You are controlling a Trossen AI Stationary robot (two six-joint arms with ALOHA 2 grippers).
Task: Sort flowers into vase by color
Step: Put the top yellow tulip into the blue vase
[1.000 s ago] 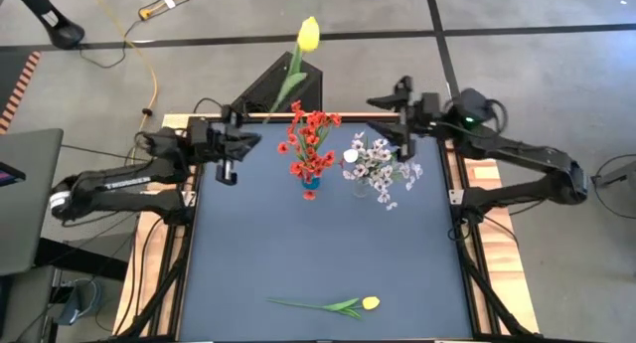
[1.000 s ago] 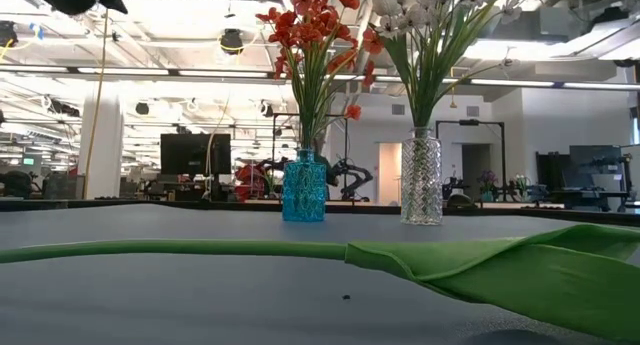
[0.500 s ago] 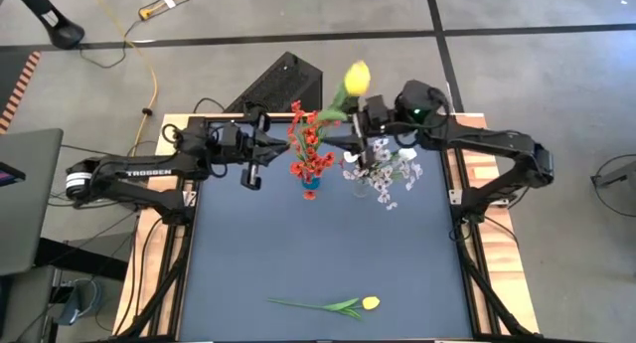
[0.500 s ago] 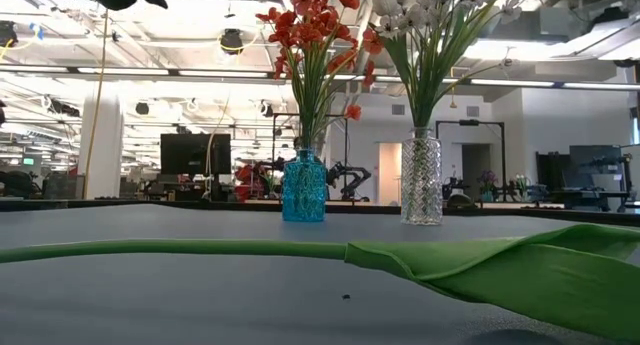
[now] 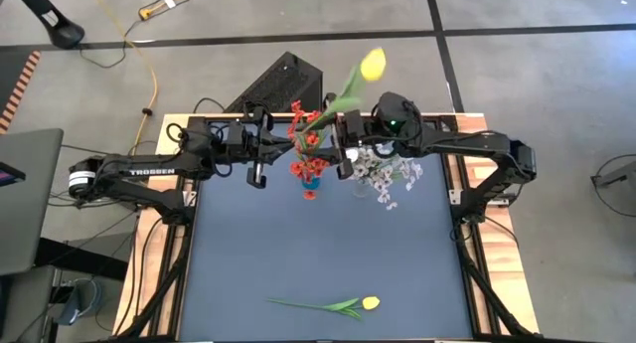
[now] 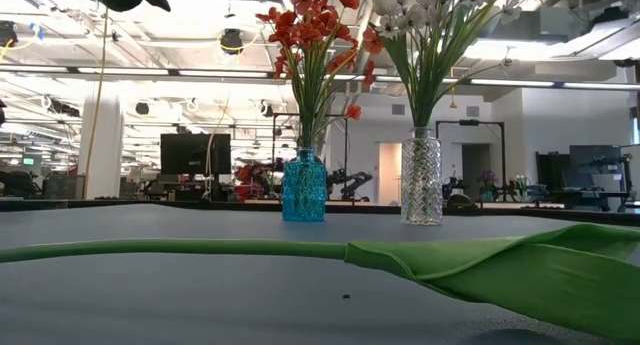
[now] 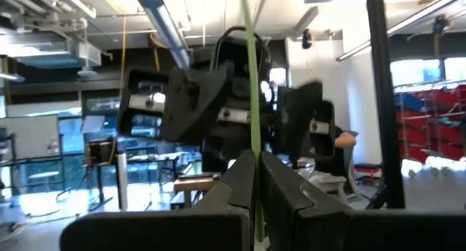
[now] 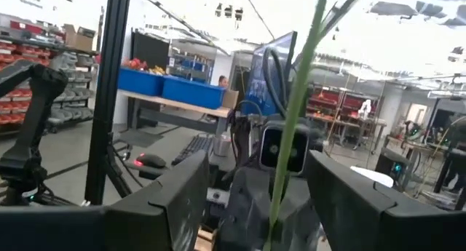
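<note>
A yellow tulip (image 5: 373,64) stands upright in the air above the table's far part, its green stem (image 5: 346,91) running down to my left gripper (image 5: 286,144), which is shut on it. My right gripper (image 5: 336,144) faces the left one from the right. It is open, with its fingers on either side of the stem (image 8: 293,127) and apart from it. A second yellow tulip (image 5: 370,303) lies flat on the mat near the near edge. Red blossoms (image 5: 308,144) stand in a blue vase (image 6: 304,186). White-pink sprays (image 5: 386,170) stand in a clear vase (image 6: 421,177). My left gripper (image 7: 255,185) pinches the tulip's thin green stem (image 7: 253,142) between its two fingers, well below the blossom. The fingers come level from the table's left and lie across the stem. The tulip is lifted clear and stands upright above the fingers.
The two vases stand side by side at the mat's far middle, close below both grippers. In the low view the lying tulip's stem (image 6: 200,250) and leaf (image 6: 520,270) fill the foreground. A black box (image 5: 283,85) sits beyond the far edge. The dark mat (image 5: 318,254) between vases and lying tulip is bare.
My left gripper has carried the upright yellow tulip toward the table's right, from left of the red flowers to above them. My right gripper has moved toward the table's left until it faces the left one, its fingers now around the stem.
</note>
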